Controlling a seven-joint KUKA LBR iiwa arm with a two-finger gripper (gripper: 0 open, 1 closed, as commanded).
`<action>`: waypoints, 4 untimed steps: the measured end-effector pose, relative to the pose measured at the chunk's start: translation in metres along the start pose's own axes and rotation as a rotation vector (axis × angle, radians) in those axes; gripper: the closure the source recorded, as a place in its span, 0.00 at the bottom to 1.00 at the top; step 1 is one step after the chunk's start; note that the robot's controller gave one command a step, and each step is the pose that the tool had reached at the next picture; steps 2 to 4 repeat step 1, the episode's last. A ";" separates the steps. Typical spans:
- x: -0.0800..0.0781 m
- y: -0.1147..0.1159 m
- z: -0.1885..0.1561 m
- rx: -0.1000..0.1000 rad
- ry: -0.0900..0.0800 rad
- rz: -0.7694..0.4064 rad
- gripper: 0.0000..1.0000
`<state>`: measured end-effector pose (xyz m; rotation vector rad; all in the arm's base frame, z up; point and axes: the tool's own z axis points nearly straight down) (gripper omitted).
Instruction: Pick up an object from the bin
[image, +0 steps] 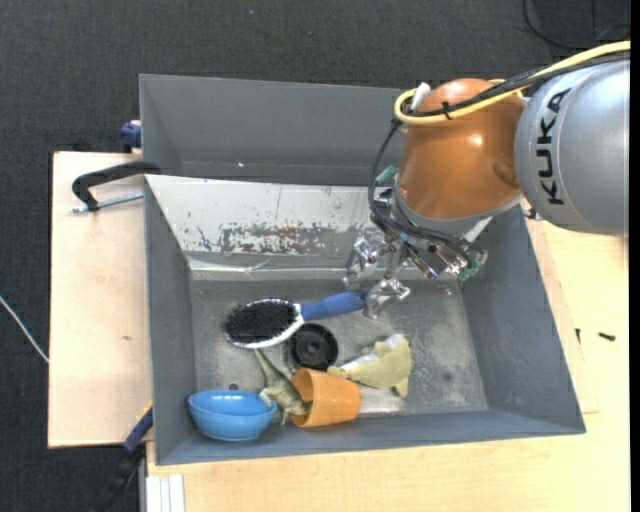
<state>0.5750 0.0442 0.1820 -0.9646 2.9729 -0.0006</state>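
My gripper (377, 280) hangs at the bin's middle right, its metal fingers low over the floor. Right beside its lower fingertip lies the blue handle of a hairbrush (280, 317), whose black bristle head with a white rim points left. Whether the fingers touch the handle I cannot make out. A black round disc (315, 346) lies just below the brush. A crumpled pale yellow-green piece (385, 363) lies below the gripper.
Near the front wall lie an orange cup (328, 398) on its side, a blue bowl (232, 414) at the front left, and a small olive-green thing (277, 388) between them. The arm's orange cover hangs over the bin's right back.
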 end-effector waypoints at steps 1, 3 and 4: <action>-0.011 0.011 -0.093 0.001 0.001 -0.051 1.00; -0.011 0.011 -0.093 0.001 0.001 -0.051 1.00; -0.011 0.011 -0.093 0.001 0.001 -0.051 1.00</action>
